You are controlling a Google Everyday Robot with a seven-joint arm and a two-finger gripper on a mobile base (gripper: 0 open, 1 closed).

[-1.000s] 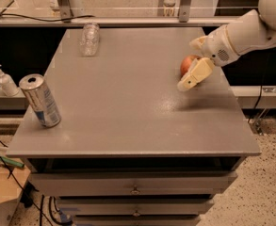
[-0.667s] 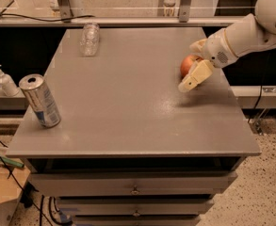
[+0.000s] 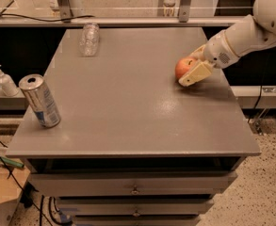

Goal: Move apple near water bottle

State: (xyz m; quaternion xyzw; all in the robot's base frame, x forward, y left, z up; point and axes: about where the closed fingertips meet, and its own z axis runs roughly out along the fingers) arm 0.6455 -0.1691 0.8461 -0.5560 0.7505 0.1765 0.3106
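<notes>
The red-orange apple [image 3: 183, 66] rests on the grey table [image 3: 128, 102] near its right edge. My gripper [image 3: 186, 73] comes in from the right on a white arm and is closing around the apple. One cream finger [image 3: 194, 73] lies across the apple's front; the other is hidden behind it. The clear water bottle [image 3: 89, 39] lies on its side at the far left of the table, well apart from the apple.
A silver-and-blue drink can [image 3: 40, 101] stands near the table's front left edge. A white pump dispenser [image 3: 4, 81] stands on a lower ledge to the left. Drawers sit below the tabletop. A metal rail runs behind the table.
The gripper and apple have shifted slightly left; more of the apple now shows. The bottle and can have not moved.
</notes>
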